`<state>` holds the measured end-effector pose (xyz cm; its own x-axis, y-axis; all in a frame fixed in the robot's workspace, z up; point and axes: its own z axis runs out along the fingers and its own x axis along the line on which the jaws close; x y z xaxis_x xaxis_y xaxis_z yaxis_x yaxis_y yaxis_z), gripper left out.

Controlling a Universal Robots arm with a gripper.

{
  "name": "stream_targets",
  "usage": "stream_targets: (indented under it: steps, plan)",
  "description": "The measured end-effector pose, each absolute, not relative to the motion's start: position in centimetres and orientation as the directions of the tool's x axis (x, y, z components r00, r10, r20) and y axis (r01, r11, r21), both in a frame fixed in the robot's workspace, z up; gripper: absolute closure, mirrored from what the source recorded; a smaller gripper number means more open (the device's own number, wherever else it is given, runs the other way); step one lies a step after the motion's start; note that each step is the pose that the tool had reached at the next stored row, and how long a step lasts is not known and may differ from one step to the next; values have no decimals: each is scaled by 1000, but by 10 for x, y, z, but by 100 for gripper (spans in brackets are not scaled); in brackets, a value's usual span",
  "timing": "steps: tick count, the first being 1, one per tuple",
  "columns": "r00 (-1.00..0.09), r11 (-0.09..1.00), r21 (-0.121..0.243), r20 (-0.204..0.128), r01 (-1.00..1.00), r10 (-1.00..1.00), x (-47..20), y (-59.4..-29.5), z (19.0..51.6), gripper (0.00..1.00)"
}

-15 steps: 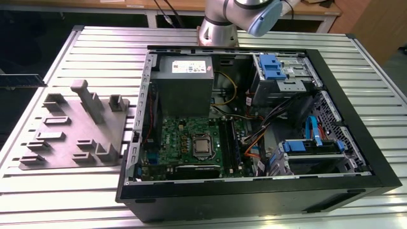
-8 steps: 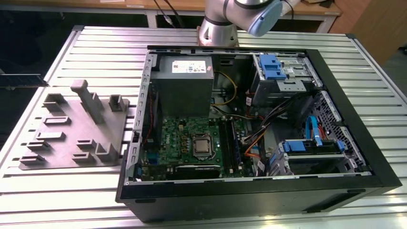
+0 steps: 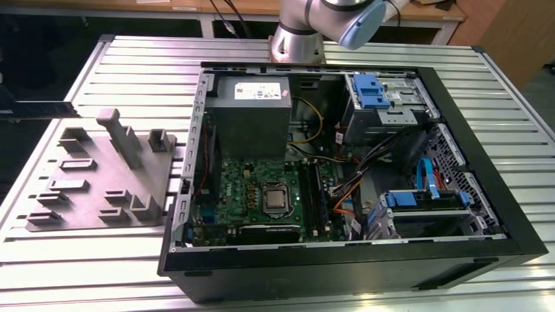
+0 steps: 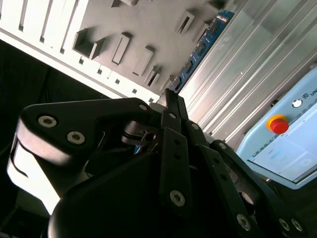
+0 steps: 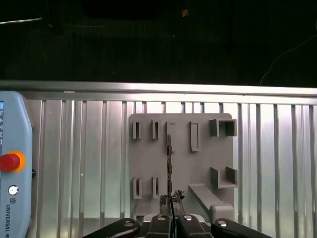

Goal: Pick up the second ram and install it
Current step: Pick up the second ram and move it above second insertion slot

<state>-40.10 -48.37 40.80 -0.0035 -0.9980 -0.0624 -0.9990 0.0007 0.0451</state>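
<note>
My gripper (image 5: pixel 171 199) is shut on the second ram (image 5: pixel 169 163), a long narrow dark stick seen edge-on, held above the grey fixture plate (image 5: pixel 148 163). In the second wrist view the ram (image 4: pixel 202 45) shows a blue board with small black chips, reaching out from the gripper (image 4: pixel 168 97) over the plate (image 4: pixel 148 25). In the exterior view the ram (image 3: pixel 39 108) hangs level at the far left, above the table's left edge and up from the fixture plate (image 3: pixel 95 195).
An open computer case (image 3: pixel 347 260) lies on the slatted aluminium table (image 3: pixel 130 65), its motherboard (image 3: pixel 260 192) facing up, with a power supply (image 3: pixel 251 110) and blue drive cages (image 3: pixel 377 91). A teach pendant (image 5: pixel 12 188) with a red button lies on the table beside the plate.
</note>
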Motion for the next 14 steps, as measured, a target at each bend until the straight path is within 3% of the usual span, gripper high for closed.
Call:
stream_targets:
  steps: [14]
  plan:
    - [-4, 1, 45, -62, -999, -998, -354, -484, 408, 88]
